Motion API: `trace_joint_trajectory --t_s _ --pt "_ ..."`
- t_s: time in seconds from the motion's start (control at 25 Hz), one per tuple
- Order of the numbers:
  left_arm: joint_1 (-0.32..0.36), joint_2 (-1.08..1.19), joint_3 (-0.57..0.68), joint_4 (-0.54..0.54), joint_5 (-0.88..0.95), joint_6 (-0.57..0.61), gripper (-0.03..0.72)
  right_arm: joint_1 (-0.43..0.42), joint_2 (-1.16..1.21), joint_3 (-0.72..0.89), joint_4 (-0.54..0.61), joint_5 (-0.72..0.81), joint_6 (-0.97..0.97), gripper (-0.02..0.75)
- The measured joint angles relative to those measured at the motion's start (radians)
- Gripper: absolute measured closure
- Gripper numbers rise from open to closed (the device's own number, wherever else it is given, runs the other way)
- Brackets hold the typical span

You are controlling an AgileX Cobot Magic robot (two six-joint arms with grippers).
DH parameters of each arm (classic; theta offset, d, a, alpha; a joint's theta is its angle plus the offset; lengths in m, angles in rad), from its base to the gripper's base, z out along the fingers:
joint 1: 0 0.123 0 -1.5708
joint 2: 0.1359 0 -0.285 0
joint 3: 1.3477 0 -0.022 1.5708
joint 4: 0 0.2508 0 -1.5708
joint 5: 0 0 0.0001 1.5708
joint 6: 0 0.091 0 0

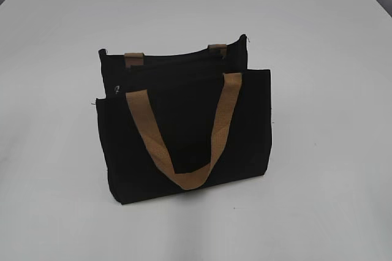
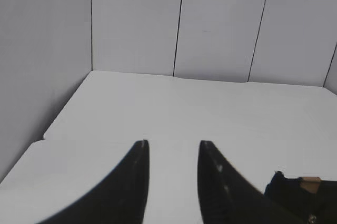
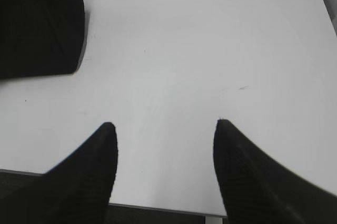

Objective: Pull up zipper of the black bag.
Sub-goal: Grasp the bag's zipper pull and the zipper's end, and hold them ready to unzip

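The black bag stands upright mid-table, its tan front handle hanging down over the front pocket. A small silver zipper pull shows at the left end of the bag's top edge. Neither gripper shows in the exterior view. In the left wrist view my left gripper is open and empty over bare table, with a corner of the bag at the lower right. In the right wrist view my right gripper is open and empty, with the bag at the upper left.
The white table surrounds the bag on all sides. Grey wall panels stand behind the table's far edge in the left wrist view. The table's near edge runs under my right gripper.
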Motion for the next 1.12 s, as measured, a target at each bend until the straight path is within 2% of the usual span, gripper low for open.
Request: trace_joint_trajectory --t_s 0.28,0.48,0.68,0.88,1.0,1.12 --pt "0.0 0.402 0.123 -0.02 -0.562 -0.006 0.445 0.0 0.0 0.0 0.0 0.0 0.0 0.285" --pt "0.0 0.77 0.143 -0.012 -0.874 -0.089 0.445 0.0 0.0 0.0 0.0 0.0 0.0 0.285" --pt "-0.028 1.067 0.18 0.081 -1.142 -0.151 0.444 0.0 0.0 0.0 0.0 0.0 0.0 0.285" --pt "-0.085 1.334 0.351 0.13 -1.55 -0.165 0.443 0.0 0.0 0.0 0.0 0.0 0.0 0.285" --pt "-0.092 1.439 0.443 0.201 -1.601 -0.165 0.442 0.0 0.0 0.0 0.0 0.0 0.0 0.285" --pt "-0.092 1.506 0.466 0.341 -1.614 -0.166 0.44 0.0 0.0 0.0 0.0 0.0 0.0 0.285"
